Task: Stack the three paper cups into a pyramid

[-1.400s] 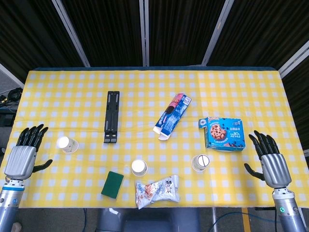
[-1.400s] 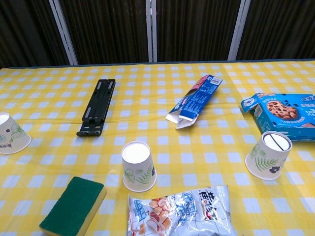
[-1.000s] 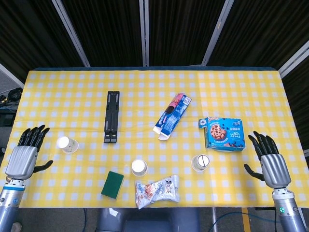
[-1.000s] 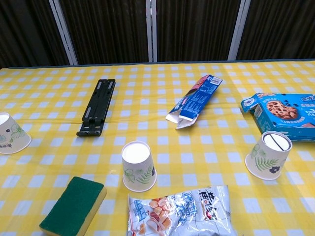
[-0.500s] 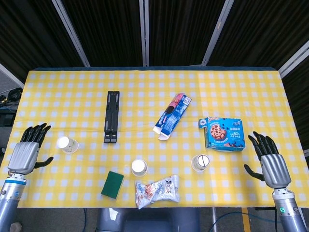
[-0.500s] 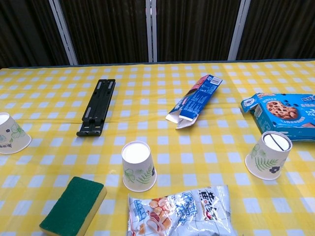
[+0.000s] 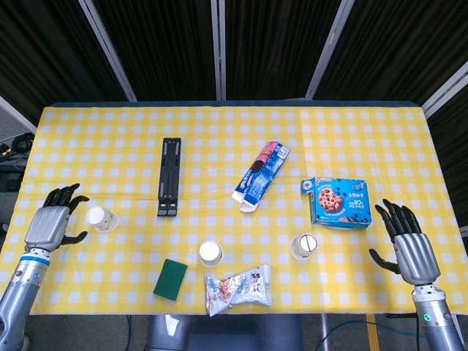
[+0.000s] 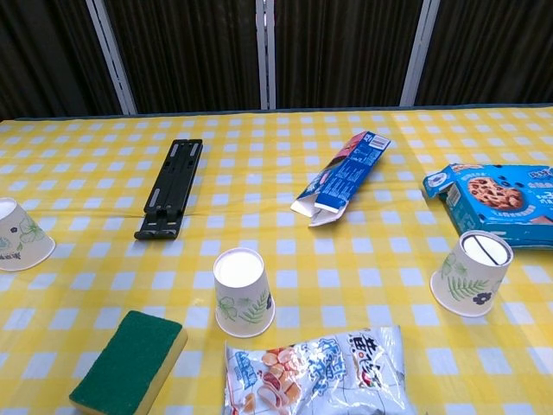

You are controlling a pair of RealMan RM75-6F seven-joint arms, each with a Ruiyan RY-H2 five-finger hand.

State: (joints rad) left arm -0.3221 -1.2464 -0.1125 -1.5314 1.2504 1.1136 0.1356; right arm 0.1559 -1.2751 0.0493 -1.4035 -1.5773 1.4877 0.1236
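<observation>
Three white paper cups with a leaf print stand upside down on the yellow checked table (image 7: 219,131). The left cup (image 7: 102,219) (image 8: 21,235) is on the table's left side. The middle cup (image 7: 210,254) (image 8: 243,291) stands near the front. The right cup (image 7: 303,246) (image 8: 472,272) sits in front of the blue cookie box. My left hand (image 7: 51,221) hovers open just left of the left cup, fingers spread toward it without touching. My right hand (image 7: 408,245) is open at the right edge, well right of the right cup. Neither hand shows in the chest view.
A black bracket (image 7: 170,176) lies left of centre. An opened blue carton (image 7: 260,175) lies on its side in the middle. A blue cookie box (image 7: 339,202) sits behind the right cup. A green sponge (image 7: 170,278) and a snack bag (image 7: 238,287) lie along the front edge.
My left hand has moved right and down, closing in on the left cup. The right hand and all three cups have not moved.
</observation>
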